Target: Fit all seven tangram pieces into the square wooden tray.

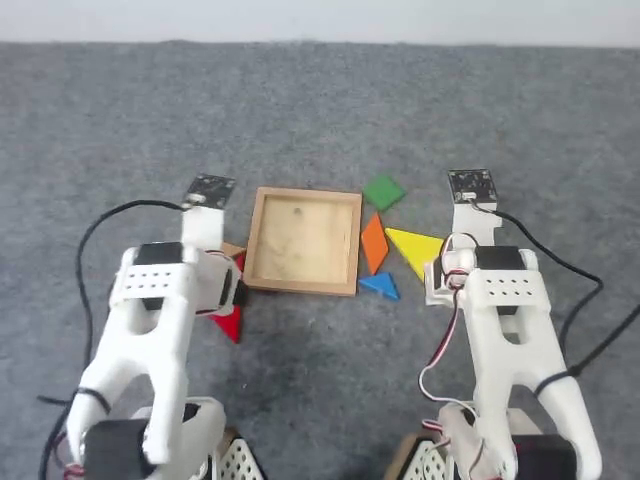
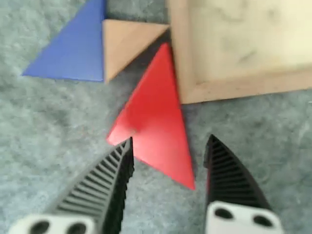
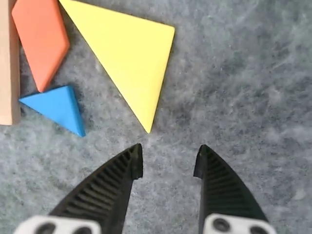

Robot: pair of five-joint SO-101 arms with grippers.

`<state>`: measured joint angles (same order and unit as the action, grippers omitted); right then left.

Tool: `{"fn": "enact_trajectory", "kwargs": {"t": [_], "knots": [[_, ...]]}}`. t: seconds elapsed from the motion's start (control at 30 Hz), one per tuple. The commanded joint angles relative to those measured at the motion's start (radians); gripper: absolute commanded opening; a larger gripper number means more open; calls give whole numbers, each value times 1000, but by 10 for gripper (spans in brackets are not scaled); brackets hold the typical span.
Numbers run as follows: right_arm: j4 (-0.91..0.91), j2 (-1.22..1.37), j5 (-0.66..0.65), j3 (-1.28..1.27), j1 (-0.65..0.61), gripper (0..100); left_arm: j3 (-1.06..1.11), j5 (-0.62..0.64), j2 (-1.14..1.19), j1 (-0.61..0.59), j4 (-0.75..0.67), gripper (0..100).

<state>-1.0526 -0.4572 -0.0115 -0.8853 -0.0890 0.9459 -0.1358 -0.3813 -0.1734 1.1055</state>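
The square wooden tray (image 1: 255, 243) lies mid-table with nothing in it. Right of it lie a green square (image 1: 384, 192), an orange parallelogram (image 1: 373, 242), a yellow triangle (image 1: 414, 248) and a small light-blue triangle (image 1: 380, 286). At the tray's left side are a red triangle (image 2: 156, 119), a tan triangle (image 2: 124, 41) and a dark blue triangle (image 2: 73, 48). My left gripper (image 2: 168, 151) is open, its fingertips straddling the red triangle's near corner. My right gripper (image 3: 168, 158) is open just short of the yellow triangle's (image 3: 129, 53) tip, holding nothing.
Grey carpet covers the table. The tray's corner (image 2: 195, 90) touches the red triangle. The orange parallelogram (image 3: 41, 41) and light-blue triangle (image 3: 56, 107) lie beside the tray edge (image 3: 7, 73). Black cables trail along both arms' outer sides (image 1: 90, 235).
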Motion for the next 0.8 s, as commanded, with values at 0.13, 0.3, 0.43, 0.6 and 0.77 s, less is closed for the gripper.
{"fn": "enact_trajectory", "kwargs": {"t": [0.13,0.3,0.43,0.6,0.77], "knots": [[30,-38,-3,2,-7,172,-41,6,3,-153,37,388],[44,-38,-5,-8,-33,172,-38,68,5,-94,23,386],[44,-38,-5,-8,-35,172,-59,146,78,-83,15,378],[44,-38,-5,-8,-35,172,-154,129,296,-84,11,360],[44,-38,-8,-8,-33,172,-240,114,399,-86,43,349]]}}
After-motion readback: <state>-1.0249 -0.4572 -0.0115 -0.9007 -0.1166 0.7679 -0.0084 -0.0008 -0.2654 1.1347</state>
